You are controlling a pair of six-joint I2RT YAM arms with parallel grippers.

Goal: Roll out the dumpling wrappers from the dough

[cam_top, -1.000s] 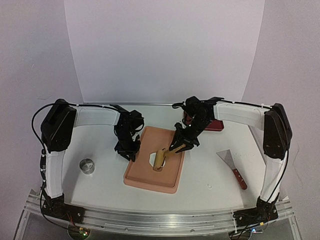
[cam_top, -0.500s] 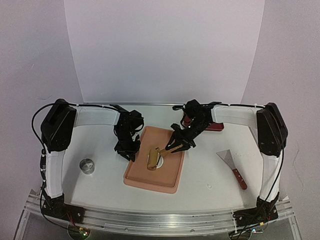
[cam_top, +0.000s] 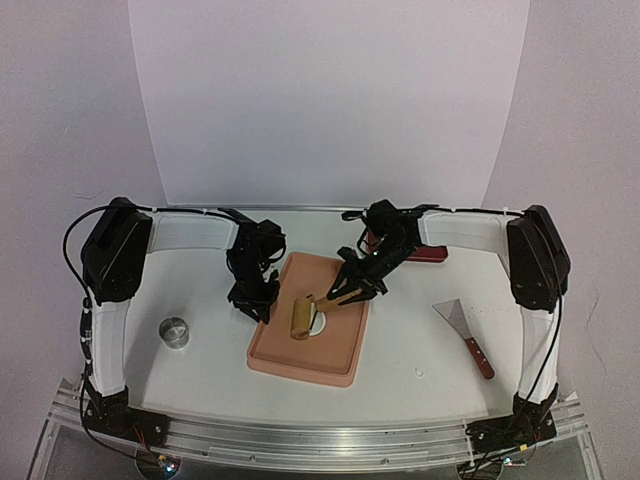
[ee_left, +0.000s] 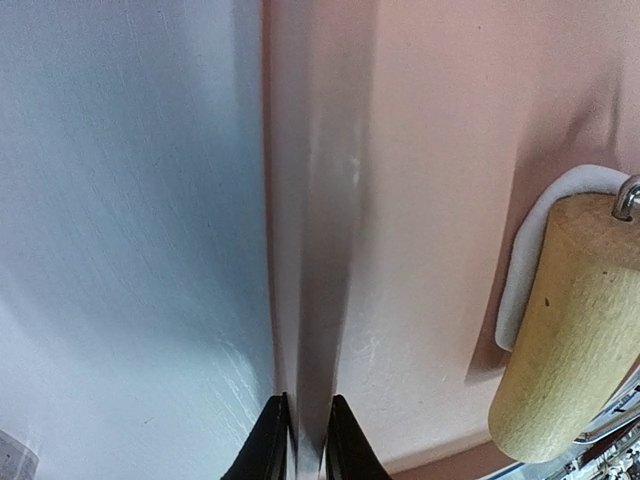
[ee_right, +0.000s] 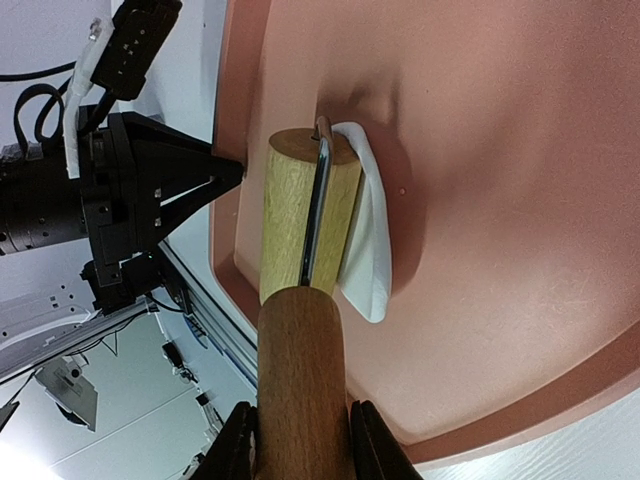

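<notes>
Trouble starts at the near rim of the pink tray [cam_top: 300, 372], which lies loose on the table [cam_top: 410, 350]. A hard push on the pin could skate the tray toward the arm bases.

Off to the sides, the metal ring [cam_top: 175, 331] and the scraper [cam_top: 466, 338] sit well apart from the tray and look safe from any sweep.

Further in, the rolling pin [ee_right: 300, 220] presses on the dough [ee_right: 368, 250], a white sheet near the middle of the tray floor. The dough is partly under the roller and seems to curl up against its flank. From that position it may stick and wrap round the wood, or fold over itself rather than spread thin. No dumpling wrappers show yet, so most of the task is probably ahead.

The tray floor is flat beside the dough. The dough seems soft, so uneven pressure could give a lopsided sheet.

The left fingers [ee_left: 265, 450] are pressed nearly together, pinching the tray's left rim. That thin hold could slip off the ridge. They also stand near the roller, so a stroke carried too far left could strike them.

Farthest back, the right fingers [ee_right: 238, 450] clamp the pin's handle. If the handle twists in that grip, the roller tilts and digs one end into the dough.
</notes>
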